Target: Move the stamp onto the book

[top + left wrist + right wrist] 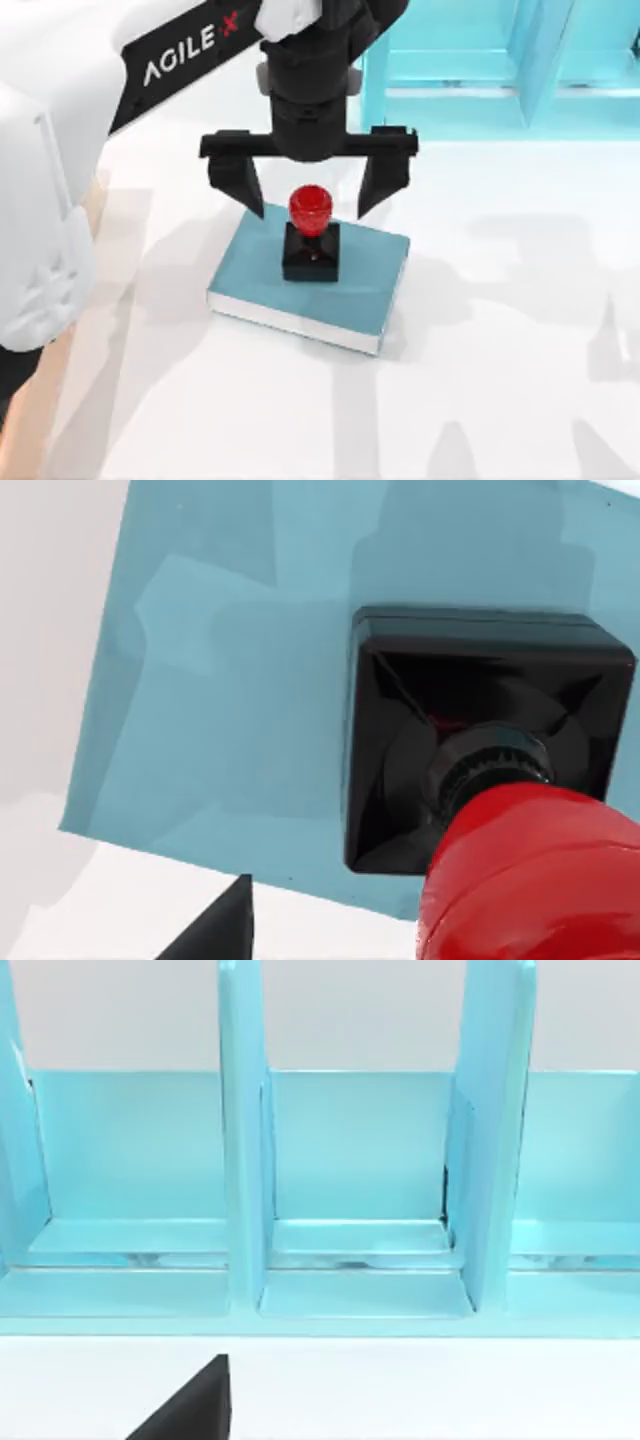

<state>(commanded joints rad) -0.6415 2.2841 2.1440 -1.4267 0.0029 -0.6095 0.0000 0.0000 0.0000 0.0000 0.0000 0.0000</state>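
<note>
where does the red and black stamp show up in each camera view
Top view: the stamp stands upright on the book, centre, between the open jaws of the left gripper.
Left wrist view: the stamp sits at right, close up.
Right wrist view: the shelf unit.
Shared landmark: the book.

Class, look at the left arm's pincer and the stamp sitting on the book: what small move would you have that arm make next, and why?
Probably lift the left pincer straight up and away. The stamp stands upright on the book, its black base flat on the teal cover, and the pincer's fingers are spread open on either side of the red knob without touching it. A sideways move could knock it over.
</note>
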